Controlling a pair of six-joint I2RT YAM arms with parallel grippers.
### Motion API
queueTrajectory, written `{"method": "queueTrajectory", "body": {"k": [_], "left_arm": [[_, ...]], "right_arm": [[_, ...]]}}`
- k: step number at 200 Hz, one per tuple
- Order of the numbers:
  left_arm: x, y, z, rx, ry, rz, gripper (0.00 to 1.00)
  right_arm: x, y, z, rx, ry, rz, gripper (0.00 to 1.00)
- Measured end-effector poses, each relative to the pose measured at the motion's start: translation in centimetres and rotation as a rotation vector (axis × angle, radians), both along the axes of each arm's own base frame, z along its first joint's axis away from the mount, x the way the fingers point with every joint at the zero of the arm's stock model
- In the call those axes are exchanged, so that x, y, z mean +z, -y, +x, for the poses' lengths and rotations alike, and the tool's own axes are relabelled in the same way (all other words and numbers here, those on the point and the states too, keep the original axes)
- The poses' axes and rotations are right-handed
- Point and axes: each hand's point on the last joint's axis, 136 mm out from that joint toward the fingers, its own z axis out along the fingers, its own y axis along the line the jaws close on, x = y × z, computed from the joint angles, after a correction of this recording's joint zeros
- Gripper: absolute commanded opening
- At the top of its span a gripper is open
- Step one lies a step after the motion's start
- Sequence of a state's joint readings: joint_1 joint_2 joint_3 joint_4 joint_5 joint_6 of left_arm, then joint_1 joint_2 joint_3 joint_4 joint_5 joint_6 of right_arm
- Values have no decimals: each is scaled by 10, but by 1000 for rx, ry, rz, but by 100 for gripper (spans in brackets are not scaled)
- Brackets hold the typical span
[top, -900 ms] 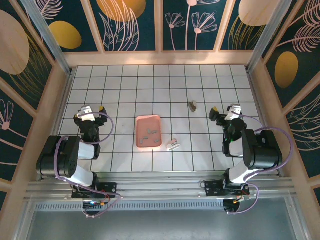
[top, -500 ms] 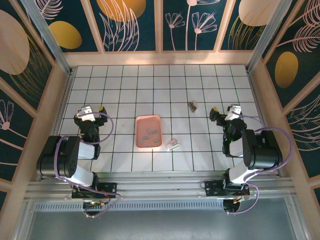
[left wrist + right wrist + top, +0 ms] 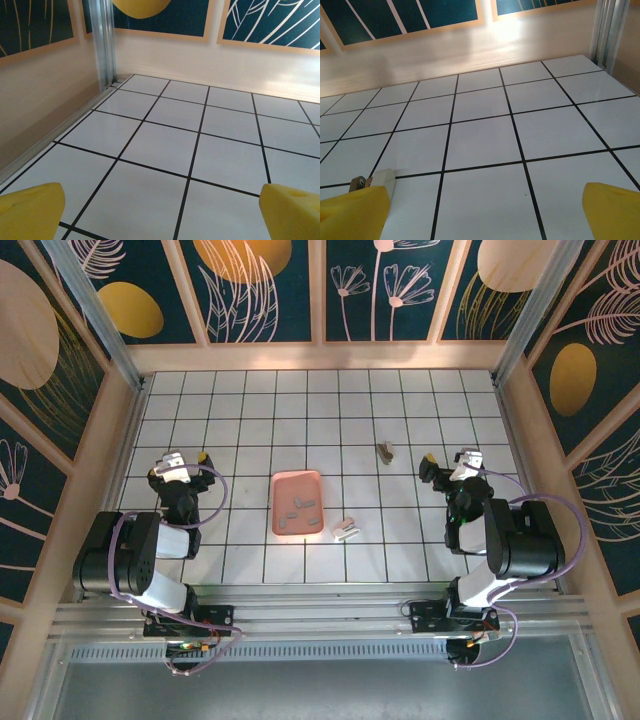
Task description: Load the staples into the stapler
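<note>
Nothing looks started yet: your left gripper point(image 3: 160, 212) and right gripper point(image 3: 485, 210) both gape wide and empty, well apart from everything. The staples point(image 3: 299, 510) lie in the pink tray point(image 3: 281, 485), and the stapler point(image 3: 346, 530) sits just beside its near right corner. You've got all the loading left.

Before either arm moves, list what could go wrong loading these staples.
The staples are tiny and lie flat in the pink tray; a pinch could scatter them or miss. The stapler lies loose beside the tray and may slide when pushed. The grey-brown block could be mistaken for staples.
</note>
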State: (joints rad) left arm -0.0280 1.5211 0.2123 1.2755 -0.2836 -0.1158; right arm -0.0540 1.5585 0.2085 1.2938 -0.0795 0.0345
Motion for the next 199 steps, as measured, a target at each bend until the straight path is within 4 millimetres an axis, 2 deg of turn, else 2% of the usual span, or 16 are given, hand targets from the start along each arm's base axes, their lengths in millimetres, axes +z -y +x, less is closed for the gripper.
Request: {"method": "queueTrajectory", "body": {"k": [93,122,144,177,199], "left_arm": [[0,0,0,-2,-1,0,99],[3,6,8,-37,-25,7,99],[22,12,24,-70,-33,11,98],[72,28,51,-159,-26,-6,84],[95,44,61,-241,-45,-48,80]], "right_arm": [[0,2,0,-12,-1,-1,99],[5,5,-1,-29,-15,-3,99],[29,3,4,-19,11,-6,99],[71,-2,18,-20,0,116,99],[82,-12,28,-34,-115,258,99]]}}
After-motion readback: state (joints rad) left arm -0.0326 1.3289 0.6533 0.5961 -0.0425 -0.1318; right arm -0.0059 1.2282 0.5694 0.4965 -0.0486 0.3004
